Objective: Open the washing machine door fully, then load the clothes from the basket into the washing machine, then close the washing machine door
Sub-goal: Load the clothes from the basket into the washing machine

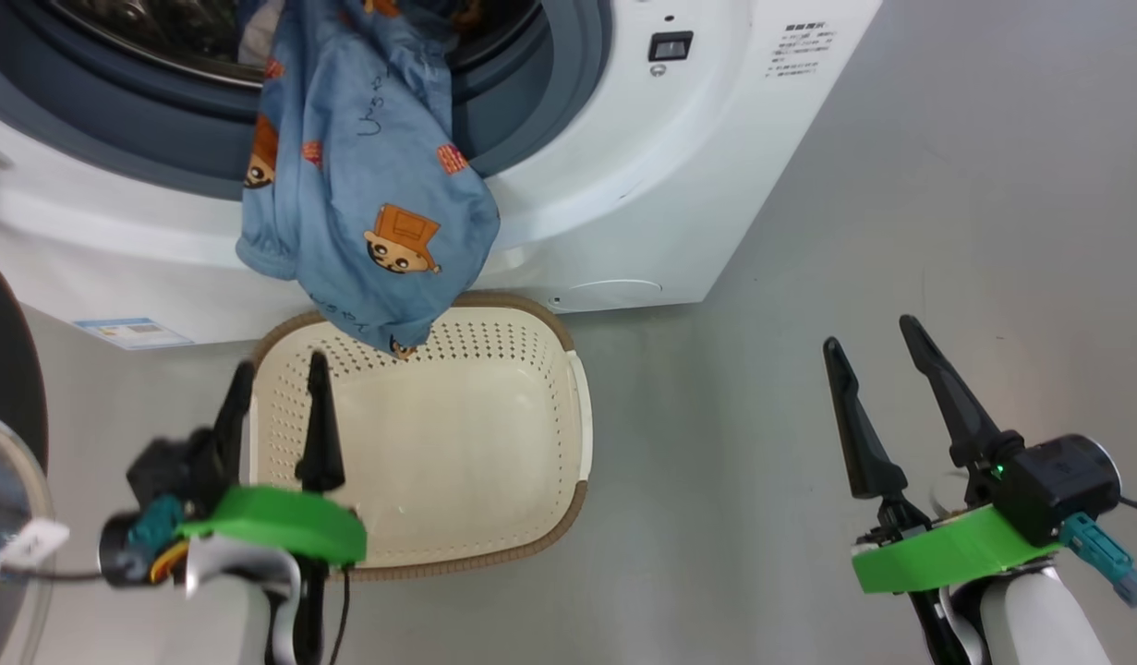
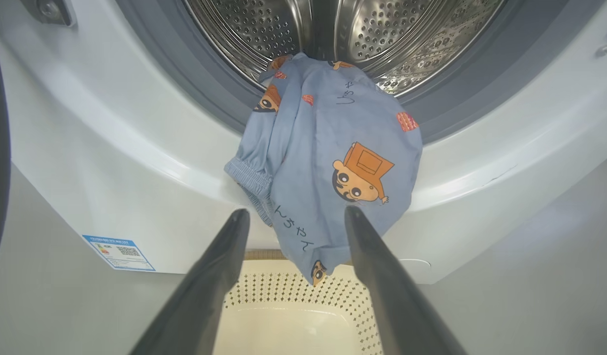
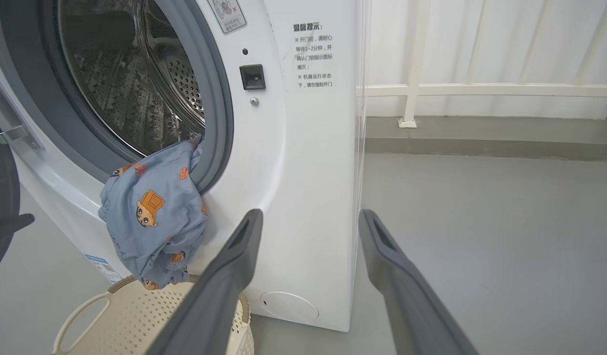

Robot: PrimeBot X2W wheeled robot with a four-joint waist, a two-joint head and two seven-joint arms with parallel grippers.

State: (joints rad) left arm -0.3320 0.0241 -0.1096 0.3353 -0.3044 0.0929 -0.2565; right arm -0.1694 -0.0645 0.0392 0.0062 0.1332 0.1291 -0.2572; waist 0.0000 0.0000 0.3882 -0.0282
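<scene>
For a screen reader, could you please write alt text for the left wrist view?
A light blue garment with orange cartoon figures hangs from a white front-loading washer over a cream perforated plastic basket. The open left gripper frames it with dark fingers.

The washing machine [image 1: 623, 166] is occupying the upper left of the head view. The clothes [image 1: 365, 185] are hanging out of its opening, dangling over the basket [image 1: 582, 416] sitting on the floor just before it. The door [image 1: 9, 369] is standing at the left edge.
</scene>
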